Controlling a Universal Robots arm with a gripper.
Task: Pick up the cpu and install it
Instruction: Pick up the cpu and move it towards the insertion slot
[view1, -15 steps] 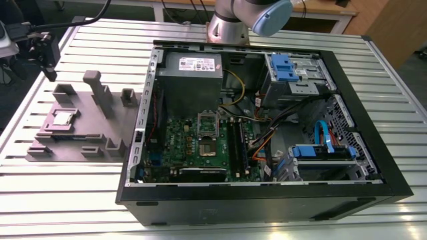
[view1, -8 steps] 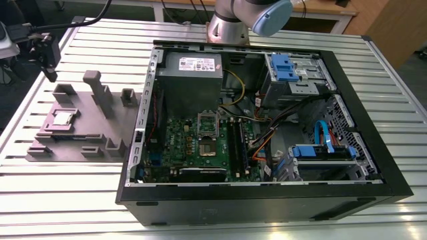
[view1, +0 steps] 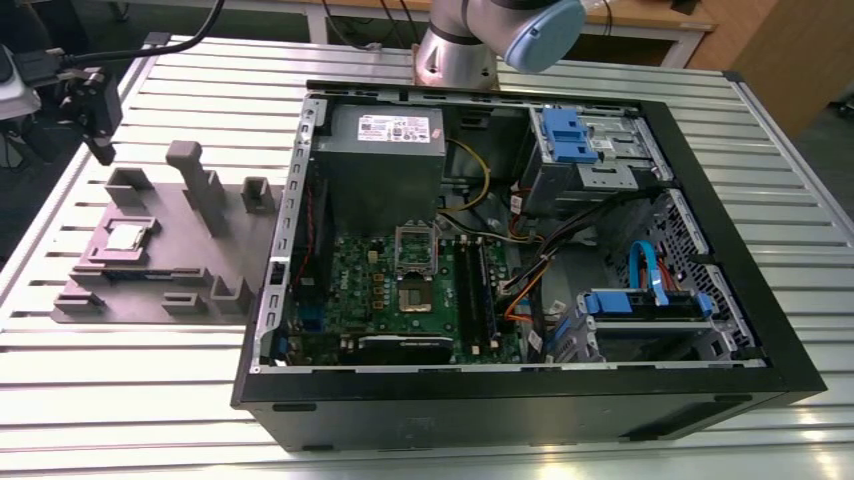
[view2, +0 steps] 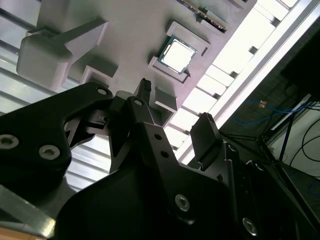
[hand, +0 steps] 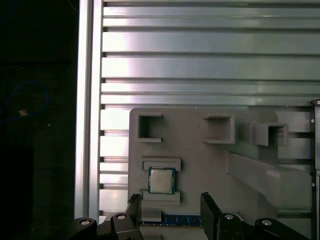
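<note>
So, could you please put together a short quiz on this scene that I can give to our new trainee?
1. True or false: the cpu already sits inside the computer case.
2. Multiple choice: the hand is A) shut on the cpu, B) open and holding nothing, C) shut on a cable.
3. Fill the gap: the cpu lies on the mauve-grey ____.
Key: 1. False, it lies outside the case. 2. B. 3. tray.
</note>
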